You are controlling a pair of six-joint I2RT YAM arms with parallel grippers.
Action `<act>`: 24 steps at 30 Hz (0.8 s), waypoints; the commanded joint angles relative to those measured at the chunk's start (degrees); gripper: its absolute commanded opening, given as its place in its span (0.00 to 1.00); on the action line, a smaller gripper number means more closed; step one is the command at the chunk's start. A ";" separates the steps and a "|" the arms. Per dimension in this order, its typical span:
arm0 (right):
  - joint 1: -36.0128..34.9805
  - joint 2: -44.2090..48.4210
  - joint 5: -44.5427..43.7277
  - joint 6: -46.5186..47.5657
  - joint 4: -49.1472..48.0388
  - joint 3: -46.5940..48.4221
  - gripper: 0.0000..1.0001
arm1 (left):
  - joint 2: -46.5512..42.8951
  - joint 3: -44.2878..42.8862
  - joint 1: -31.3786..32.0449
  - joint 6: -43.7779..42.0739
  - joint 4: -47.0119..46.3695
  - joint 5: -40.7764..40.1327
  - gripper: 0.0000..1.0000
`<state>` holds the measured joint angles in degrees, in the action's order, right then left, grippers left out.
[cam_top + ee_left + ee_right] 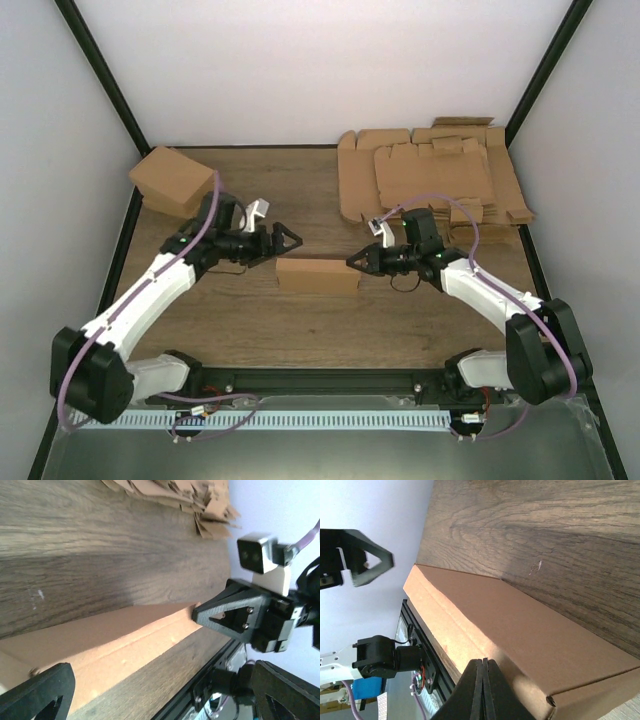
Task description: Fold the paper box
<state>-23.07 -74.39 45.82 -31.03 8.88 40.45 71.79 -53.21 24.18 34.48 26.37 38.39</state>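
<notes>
The middle of the surface [300, 190] is blocked by the folded paper box [317, 276]. It is hemmed in by the left gripper [284, 242] just off its left end and the right gripper [353, 263] at its right end. The far left corner is occupied by a pile of cartons [172, 180], and the far right by a stack of flat cardboard sheets [430, 180]. Bare wood is found between the two piles and along the near strip.

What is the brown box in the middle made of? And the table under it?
The plain brown folded box looks like thin cardboard: matte, with crease lines along its edges. The dark wood-grain table looks like wood or a wood-print laminate; the streaky grain shows, but which one is unclear.
</notes>
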 commanded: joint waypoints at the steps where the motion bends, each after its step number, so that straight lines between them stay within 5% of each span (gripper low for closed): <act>1: -0.22 -0.60 -2.70 2.19 5.52 0.49 0.01 | -5.71 0.30 -2.86 9.98 6.00 -4.89 1.00; 13: -0.41 -0.54 -0.69 4.22 6.50 0.13 0.01 | -12.93 11.08 -6.00 43.36 0.52 0.37 1.00; 24: -2.32 1.33 0.56 4.31 8.08 -1.22 0.01 | -14.48 14.96 -6.04 54.28 -3.58 -0.40 1.00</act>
<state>-23.94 -73.30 47.51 -27.64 12.01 40.49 57.47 -39.90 18.37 83.44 25.78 37.71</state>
